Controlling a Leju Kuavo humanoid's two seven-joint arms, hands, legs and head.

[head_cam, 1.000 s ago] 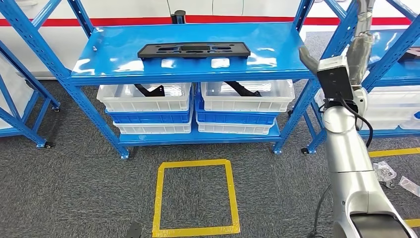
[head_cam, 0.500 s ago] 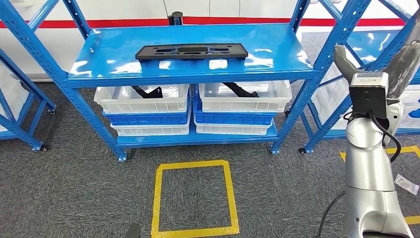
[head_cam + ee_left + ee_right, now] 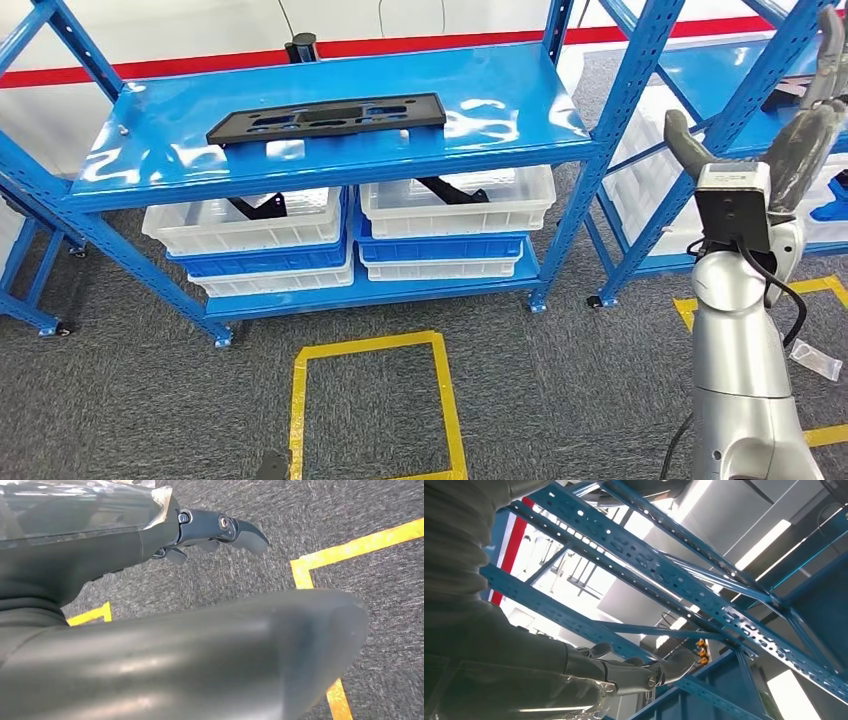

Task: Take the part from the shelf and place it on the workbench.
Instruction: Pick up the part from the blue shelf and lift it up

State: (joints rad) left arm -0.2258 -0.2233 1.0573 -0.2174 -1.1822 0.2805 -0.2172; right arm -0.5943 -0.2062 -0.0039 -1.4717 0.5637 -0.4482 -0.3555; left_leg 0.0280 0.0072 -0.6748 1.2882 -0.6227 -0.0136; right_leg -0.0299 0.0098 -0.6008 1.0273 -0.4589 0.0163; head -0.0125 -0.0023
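Note:
A flat black part with several cut-outs lies along the top of the blue shelf. My right hand is raised well to the right of that shelf, in front of the neighbouring rack, fingers apart and holding nothing. In the right wrist view the right hand's fingers point up past blue rack beams toward ceiling lights. My left hand hangs low above the grey carpet with nothing in it, its fingers stretched out.
White and blue bins with black parts inside fill the lower shelf. A yellow tape square marks the carpet before the rack. A second blue rack stands at right, and a plastic bag lies on the floor.
The camera has turned, so the rack now sits further left and tilted in the picture. My right hand has moved a little sideways and stays at about the same height.

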